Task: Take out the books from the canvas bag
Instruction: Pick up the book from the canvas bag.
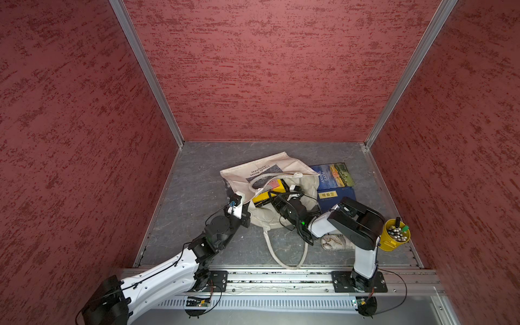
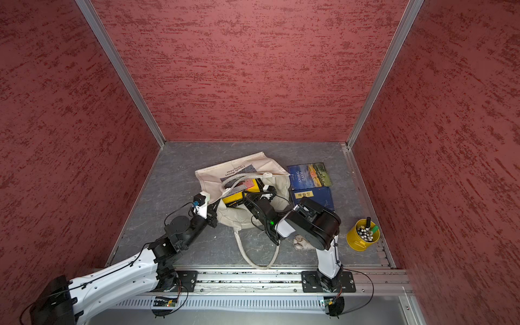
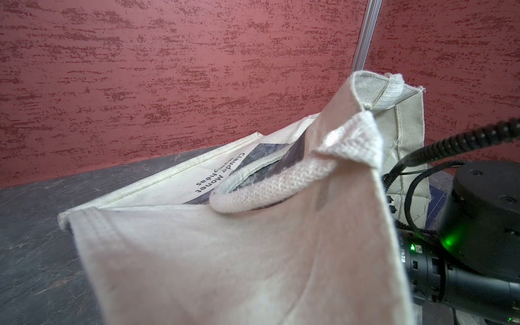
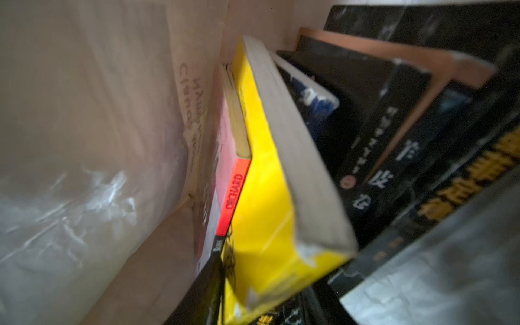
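left gripper (image 1: 244,204): pressed shut, seemingly pinching the rim of the canvas bag (image 1: 253,171) and lifting it so the mouth gapes. the step in hand is judged to be drawing another book out. it goes best with this edge held high and taut while the right gripper (image 1: 285,192), inside the mouth, takes the yellow book (image 4: 267,183) by its exposed edge and slides it lengthwise, clear of the loop handle (image 3: 275,185). the right jaws are partly open and closing. black books (image 4: 422,140) stand beside the yellow one. two dark blue books (image 1: 332,176) already lie on the table (image 1: 197,191), just right of the bag. left arm: stretched long and low. right arm: folded sharply, wrist turned into the bag.
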Controlling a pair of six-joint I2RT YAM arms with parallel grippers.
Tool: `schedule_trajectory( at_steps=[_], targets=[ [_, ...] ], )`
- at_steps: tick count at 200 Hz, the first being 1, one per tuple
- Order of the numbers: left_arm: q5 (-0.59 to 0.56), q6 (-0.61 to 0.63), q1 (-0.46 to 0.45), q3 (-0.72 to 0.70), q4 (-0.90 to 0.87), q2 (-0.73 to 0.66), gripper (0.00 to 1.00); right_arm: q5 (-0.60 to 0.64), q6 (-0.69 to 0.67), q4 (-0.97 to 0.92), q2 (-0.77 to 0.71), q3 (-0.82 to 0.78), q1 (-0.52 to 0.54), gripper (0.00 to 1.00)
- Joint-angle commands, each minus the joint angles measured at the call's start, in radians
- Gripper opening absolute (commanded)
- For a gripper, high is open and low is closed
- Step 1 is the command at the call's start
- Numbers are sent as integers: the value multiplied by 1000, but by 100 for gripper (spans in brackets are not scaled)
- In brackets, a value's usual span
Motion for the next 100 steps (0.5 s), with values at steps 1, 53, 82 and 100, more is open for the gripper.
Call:
schedule_trajectory(
  at_steps=[1, 53, 82, 100],
  targets=[
    [24, 13, -9, 13, 110, -11, 0, 52, 7, 86, 20, 36, 16, 43],
    [29, 13, -9, 12, 111, -7, 0, 139, 10, 93, 38, 30, 19, 30],
    [33, 12, -10, 11, 113, -7, 0, 141, -20, 85, 23, 41, 19, 23],
    [31, 15, -10, 10, 112, -7, 0, 138, -40, 71, -7, 32, 19, 15]
  ],
)
